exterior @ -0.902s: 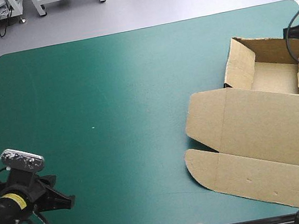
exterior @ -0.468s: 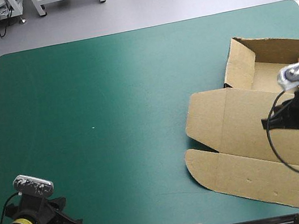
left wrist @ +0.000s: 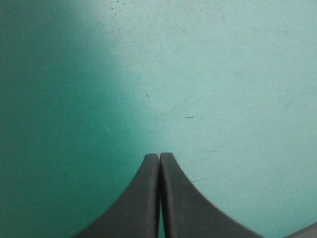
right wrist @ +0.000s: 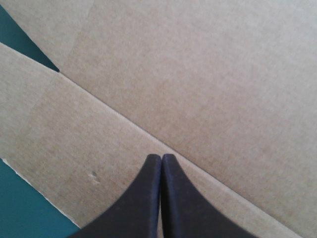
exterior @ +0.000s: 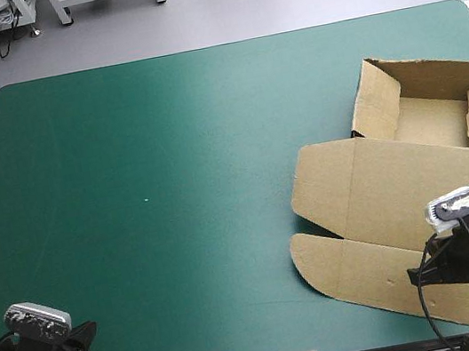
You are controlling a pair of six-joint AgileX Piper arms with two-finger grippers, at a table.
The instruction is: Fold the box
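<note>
- Table (exterior: pixel 167 151) with a teal-green cover fills the scene. Most of it is bare, and everything in play is on the right side.
- Right hand (right wrist: pixel 161 157): the black fingers are pressed together into one point with nothing between them. The tip is over board, right at the crease (right wrist: pixel 119 115) between two flat panels. It hovers above the board.
- Around that tip there is brown board on all sides, with teal-green cover showing only past the flap's outer edge and in a small notch.
- Brown board box (exterior: pixel 417 190), a cut corrugated sheet, sits at the table's right side and runs from near the far edge down to the near edge and off toward the right edge.
- Tray part (exterior: pixel 428 120) is at the far end. The left wall and far wall stand up, and the right-side wall leans inward; can't tell if it's tucked.
- Lid panel (exterior: pixel 399 188) lies flat on the cover toward the near edge. The front flap (exterior: pixel 368 275) with rounded corners is also flat beyond it.
- Left hand (left wrist: pixel 159 156): fingers meet in an arch, empty, over bare cover at the near left corner and well apart from the box.
- Progress (my read): the tray walls are mostly raised, so the bulk of the fold looks done. Left to do: possibly seating the right-side wall, while the lid and flap are still unfolded. Neither hand grips anything right now.
</note>
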